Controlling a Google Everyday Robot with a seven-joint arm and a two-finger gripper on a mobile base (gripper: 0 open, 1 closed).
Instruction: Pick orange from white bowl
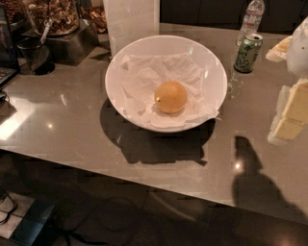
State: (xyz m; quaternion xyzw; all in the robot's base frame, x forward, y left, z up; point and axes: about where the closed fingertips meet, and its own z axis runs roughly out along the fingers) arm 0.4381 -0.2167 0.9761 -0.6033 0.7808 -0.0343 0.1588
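1. A wide, shallow, glossy white round bowl (215,72) stands on the grey, polished bench (62,125), about midway between the left and right edges and closer to the far edge than to the near one.
2. Crumpled white paper (144,77) lines the bowl's inside and reaches over its rim on the near right side.
3. The round yellow-orange fruit, the orange (171,96), rests on that paper in the bowl, a little toward the near side of the bowl's middle. Its skin is smooth, with a small bright spot on its left side.
4. The gripper (292,113), a pale, blocky cream-and-white shape, hangs at the bench's right edge, cut off by the picture's border. It is well apart from the bowl and the orange. Its jaws are open.
5. A rounded white arm part (301,48) shows above the gripper, toward the far right corner.
6. A dark shadow (248,158) lies on the bench near the near right corner.
7. A green drinks can (248,53) stands upright just right of the bowl, with a clear plastic water bottle (251,18) behind it at the far edge.
8. Toward the far left corner sit a clear container of nuts (53,14) and a dark cup (33,55) with a utensil in it.
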